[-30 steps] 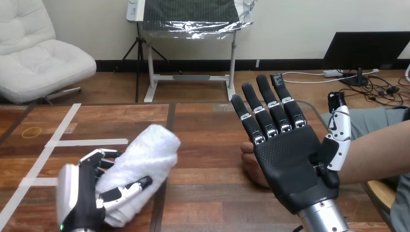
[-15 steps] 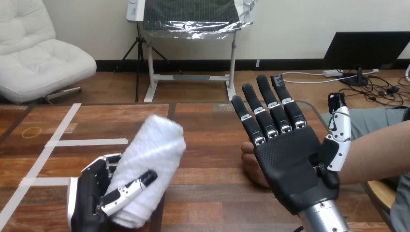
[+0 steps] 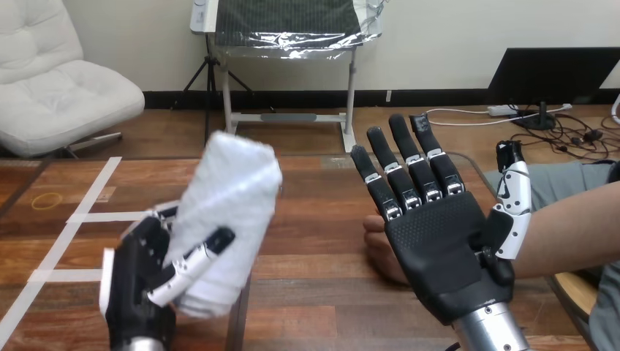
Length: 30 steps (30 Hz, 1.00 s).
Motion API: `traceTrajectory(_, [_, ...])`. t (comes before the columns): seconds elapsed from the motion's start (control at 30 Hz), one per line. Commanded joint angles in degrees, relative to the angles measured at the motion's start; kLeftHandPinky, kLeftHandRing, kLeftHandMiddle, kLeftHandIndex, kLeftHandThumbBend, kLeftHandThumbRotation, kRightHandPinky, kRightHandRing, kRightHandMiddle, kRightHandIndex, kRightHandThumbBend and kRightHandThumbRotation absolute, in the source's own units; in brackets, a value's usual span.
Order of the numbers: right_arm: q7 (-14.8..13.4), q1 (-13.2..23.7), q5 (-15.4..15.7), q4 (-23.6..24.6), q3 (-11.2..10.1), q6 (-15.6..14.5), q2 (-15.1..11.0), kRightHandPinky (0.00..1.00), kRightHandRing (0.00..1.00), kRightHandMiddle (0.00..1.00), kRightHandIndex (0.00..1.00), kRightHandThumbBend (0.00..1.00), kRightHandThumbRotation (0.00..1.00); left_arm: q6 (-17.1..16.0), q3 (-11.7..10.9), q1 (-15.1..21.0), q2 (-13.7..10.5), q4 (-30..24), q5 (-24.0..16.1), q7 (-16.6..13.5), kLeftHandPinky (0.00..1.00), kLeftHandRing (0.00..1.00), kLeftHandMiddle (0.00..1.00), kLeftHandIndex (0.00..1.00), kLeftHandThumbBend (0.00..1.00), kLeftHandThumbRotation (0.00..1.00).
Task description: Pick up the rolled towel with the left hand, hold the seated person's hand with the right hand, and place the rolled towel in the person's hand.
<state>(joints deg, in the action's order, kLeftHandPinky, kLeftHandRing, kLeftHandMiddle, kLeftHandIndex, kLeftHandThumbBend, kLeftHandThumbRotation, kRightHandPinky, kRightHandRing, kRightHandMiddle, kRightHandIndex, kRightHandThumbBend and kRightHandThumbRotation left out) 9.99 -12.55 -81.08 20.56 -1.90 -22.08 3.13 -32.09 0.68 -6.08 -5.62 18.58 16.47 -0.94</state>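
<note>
The rolled towel (image 3: 230,197) stands nearly upright, tilted a little to the right, above the left half of the wooden surface (image 3: 314,197). The left hand (image 3: 142,285) grips its lower part, with the thumb and fingers (image 3: 197,259) curled round the white cloth. To the right, well apart from the towel, the right hand (image 3: 446,248) is spread wide with straight fingers and the palm facing the camera. The person's hand (image 3: 379,252) lies just behind it, low over the surface — whether the two touch, I cannot tell. White tape lines (image 3: 80,217) cross the surface at far left.
</note>
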Motion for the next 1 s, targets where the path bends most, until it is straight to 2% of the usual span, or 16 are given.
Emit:
traceTrajectory(0.0, [0.74, 3.54, -1.27, 1.67, -0.77, 0.39, 2.40, 1.00, 1.00, 0.99, 1.00, 0.41, 0.72, -2.52, -2.24, 4.64, 0.81, -6.49, 0.60, 1.79, 0.38, 0.40, 0.45, 0.53, 0.70, 0.03])
traceTrajectory(0.1, [0.83, 3.58, -0.66, 1.75, -0.95, 0.59, 2.22, 1.00, 1.00, 1.00, 1.00, 0.41, 0.72, -1.95, -2.63, 4.38, 1.26, -7.25, 0.58, 2.43, 0.38, 0.40, 0.45, 0.53, 0.71, 0.03])
traceTrajectory(0.3, [3.12, 3.99, 4.31, 1.93, -1.26, 1.96, 0.54, 1.00, 1.00, 1.00, 1.00, 0.40, 0.71, -1.96, -3.48, 4.31, 2.02, -7.20, 0.32, 3.85, 0.39, 0.40, 0.45, 0.53, 0.71, 0.02])
traceTrajectory(0.4, [4.46, 4.33, 8.55, 2.00, -1.51, 3.38, -0.41, 1.00, 1.00, 1.00, 1.00, 0.40, 0.69, -1.87, -3.79, 4.30, 2.37, -7.14, 0.39, 4.61, 0.39, 0.40, 0.45, 0.53, 0.71, 0.02])
traceTrajectory(0.43, [4.44, 4.42, 11.30, 2.34, -1.54, 4.33, -0.96, 1.00, 1.00, 1.00, 1.00, 0.40, 0.69, -1.80, -3.86, 4.30, 2.48, -7.18, 0.59, 5.01, 0.39, 0.40, 0.45, 0.53, 0.71, 0.02])
traceTrajectory(0.5, [4.40, 4.49, 14.43, 2.73, -1.57, 5.37, -1.39, 1.00, 1.00, 1.00, 1.00, 0.41, 0.67, -1.69, -4.06, 4.32, 2.72, -7.24, 0.76, 5.59, 0.39, 0.40, 0.45, 0.53, 0.71, 0.01])
traceTrajectory(0.53, [5.53, 4.73, 18.51, 2.74, -1.42, 7.22, -2.49, 1.00, 1.00, 0.99, 1.00, 0.42, 0.67, -1.56, -4.13, 4.28, 2.80, -7.33, 0.61, 5.72, 0.39, 0.40, 0.45, 0.53, 0.71, 0.01])
traceTrajectory(0.6, [7.11, 5.01, 23.17, 2.63, -1.26, 9.34, -3.55, 1.00, 1.00, 1.00, 1.00, 0.41, 0.68, -1.39, -4.34, 4.23, 2.98, -7.45, 0.31, 5.91, 0.39, 0.41, 0.45, 0.53, 0.71, 0.01])
traceTrajectory(0.63, [7.86, 5.27, 28.57, 2.44, -0.96, 12.24, -4.68, 1.00, 1.00, 1.00, 1.00, 0.41, 0.68, -1.15, -4.37, 4.19, 3.09, -7.56, 0.38, 6.06, 0.39, 0.41, 0.45, 0.53, 0.71, 0.01])
traceTrajectory(0.7, [8.59, 5.52, 34.54, 2.16, -0.68, 15.45, -5.59, 1.00, 1.00, 1.00, 1.00, 0.38, 0.71, -0.86, -4.45, 4.15, 3.25, -7.69, 0.50, 6.30, 0.40, 0.41, 0.45, 0.53, 0.71, 0.01])
traceTrajectory(0.73, [7.77, 5.76, 41.47, 1.80, -0.32, 18.86, -7.11, 1.00, 1.00, 1.00, 1.00, 0.37, 0.72, -0.87, -4.45, 4.18, 3.28, -7.62, 0.47, 6.44, 0.40, 0.41, 0.45, 0.53, 0.71, 0.01])
traceTrajectory(0.8, [6.71, 6.05, 48.99, 1.18, 0.05, 22.54, -8.58, 1.00, 1.00, 1.00, 1.00, 0.35, 0.73, -0.97, -4.49, 4.30, 3.32, -7.36, 0.38, 6.61, 0.40, 0.41, 0.45, 0.53, 0.71, 0.01])
traceTrajectory(0.83, [5.31, 6.33, 54.59, 0.86, 0.21, 24.55, -10.33, 1.00, 1.00, 1.00, 1.00, 0.34, 0.74, -1.01, -4.47, 4.41, 3.32, -7.17, 0.27, 6.67, 0.40, 0.41, 0.45, 0.53, 0.71, 0.01])
traceTrajectory(0.9, [3.89, 6.63, 60.03, 0.48, 0.30, 26.33, -12.00, 1.00, 1.00, 1.00, 1.00, 0.33, 0.69, -1.04, -4.45, 4.53, 3.31, -6.97, 0.16, 6.71, 0.40, 0.41, 0.45, 0.53, 0.71, 0.01])
traceTrajectory(0.93, [2.11, 6.91, 65.86, 0.41, 0.50, 27.49, -14.31, 0.99, 1.00, 1.00, 1.00, 0.33, 0.66, -1.09, -4.39, 4.56, 3.28, -6.90, -0.17, 6.59, 0.40, 0.41, 0.45, 0.53, 0.71, 0.01])
traceTrajectory(0.97, [1.01, 7.09, 69.56, 0.35, 0.63, 28.18, -15.73, 0.99, 1.00, 1.00, 1.00, 0.34, 0.63, -1.13, -4.36, 4.57, 3.27, -6.86, -0.40, 6.50, 0.40, 0.41, 0.45, 0.53, 0.71, 0.01])
